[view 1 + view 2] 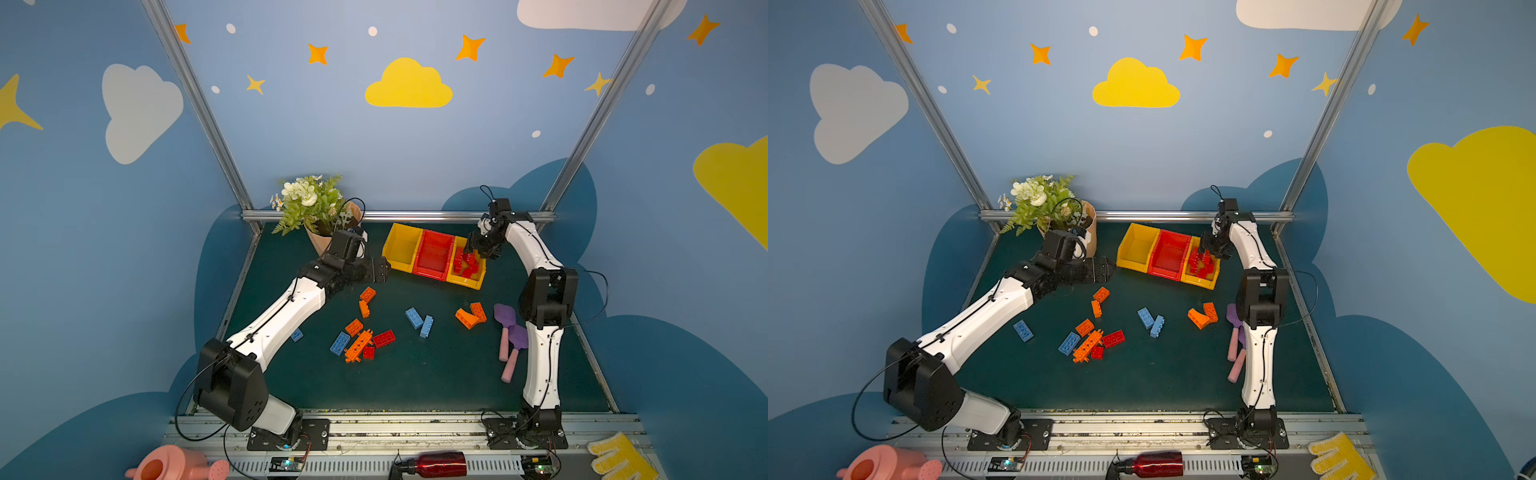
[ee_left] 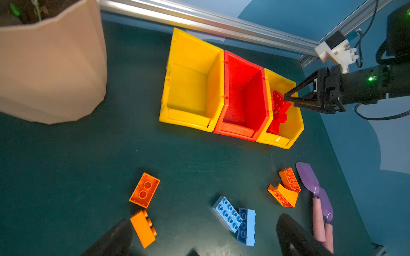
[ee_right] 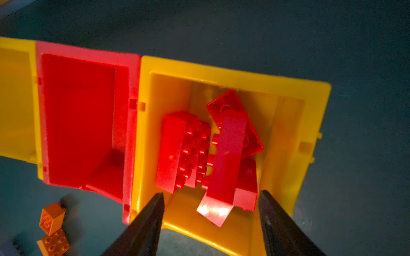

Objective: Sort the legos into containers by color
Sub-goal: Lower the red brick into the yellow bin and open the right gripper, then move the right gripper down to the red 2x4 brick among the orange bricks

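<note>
The containers stand in a row at the back: a bare yellow bin (image 1: 401, 247), a bare red bin (image 1: 434, 253) and a yellow bin (image 1: 471, 283) holding several red legos (image 3: 208, 150). My right gripper (image 3: 210, 195) hangs open just over that bin's front, nothing between its fingers. My left gripper (image 2: 204, 221) is open above the mat, left of the bins. Below it lie two orange legos (image 2: 144, 189) and two light blue ones (image 2: 227, 213). Loose legos cover the mat: an orange pair (image 1: 471, 316), and a mixed orange, blue and red cluster (image 1: 359, 343).
A peach flower pot (image 1: 320, 243) stands at the back left, close to my left wrist. Two purple scoops with pink handles (image 1: 511, 332) lie beside my right arm. A pink watering can (image 1: 166, 465), a red bottle (image 1: 436, 463) and a yellow glove (image 1: 619, 457) sit along the front rail.
</note>
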Tool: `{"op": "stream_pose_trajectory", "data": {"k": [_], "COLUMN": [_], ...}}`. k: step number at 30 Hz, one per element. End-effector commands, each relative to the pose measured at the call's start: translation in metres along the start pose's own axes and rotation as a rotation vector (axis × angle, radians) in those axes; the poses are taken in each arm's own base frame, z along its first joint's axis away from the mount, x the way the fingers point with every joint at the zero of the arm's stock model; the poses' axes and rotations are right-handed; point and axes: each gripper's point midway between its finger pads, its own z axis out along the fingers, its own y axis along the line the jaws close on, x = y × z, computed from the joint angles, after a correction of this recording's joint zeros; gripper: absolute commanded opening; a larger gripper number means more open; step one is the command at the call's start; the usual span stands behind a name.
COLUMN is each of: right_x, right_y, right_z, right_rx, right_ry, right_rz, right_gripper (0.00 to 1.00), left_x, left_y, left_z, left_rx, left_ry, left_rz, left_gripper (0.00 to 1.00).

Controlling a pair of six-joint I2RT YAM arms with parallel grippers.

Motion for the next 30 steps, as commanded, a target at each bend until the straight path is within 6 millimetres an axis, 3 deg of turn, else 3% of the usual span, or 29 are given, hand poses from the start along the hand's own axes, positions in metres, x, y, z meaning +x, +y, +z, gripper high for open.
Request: {"op": "stream_pose_trajectory", "data": {"k": [1, 4, 9, 13, 17, 21, 25, 30], "right_x": [0.010, 0.041, 0.107, 0.174, 0.228, 0.260, 0.282, 0.307], "right_y": [0.036, 0.061, 0.098, 0.138, 0.159, 0.180, 0.196, 0.225], "right_z": [-0.048, -0.058, -0.055, -0.041, -0.021, -0.019, -0.007, 0.002], "right_rx": [-0.067, -0.117, -0.155, -0.208, -0.156, -0.139, -0.081, -0.071], "right_ry": [-0.048, -0.026, 0.066, 0.173, 0.227, 0.250, 0.246, 0.245], "right_rz": [-0.045, -0.095, -0.217, -0.301, -0.384, -0.406, -0.439, -0.460], "right_gripper": [0.69, 0.71, 0.72, 0.76, 0.86, 0.95, 0.96, 0.96], "left_x": [0.017, 0.035, 0.076, 0.102, 0.124, 0.128, 0.131, 0.142], "left_y": [0.011, 0.021, 0.044, 0.057, 0.072, 0.080, 0.090, 0.085], "left_z": [-0.017, -0.028, -0.046, -0.068, -0.086, -0.108, -0.126, -0.142], "left_rx": [-0.032, -0.060, -0.130, -0.165, -0.190, -0.183, -0.197, -0.141], "left_ry": [0.004, 0.001, 0.005, -0.023, -0.071, -0.133, -0.187, -0.176], "left_rz": [-0.077, -0.131, -0.231, -0.297, -0.338, -0.349, -0.333, -0.363], "left_gripper": [1.00, 1.00, 1.00, 1.00, 1.00, 1.00, 1.00, 1.00]}}
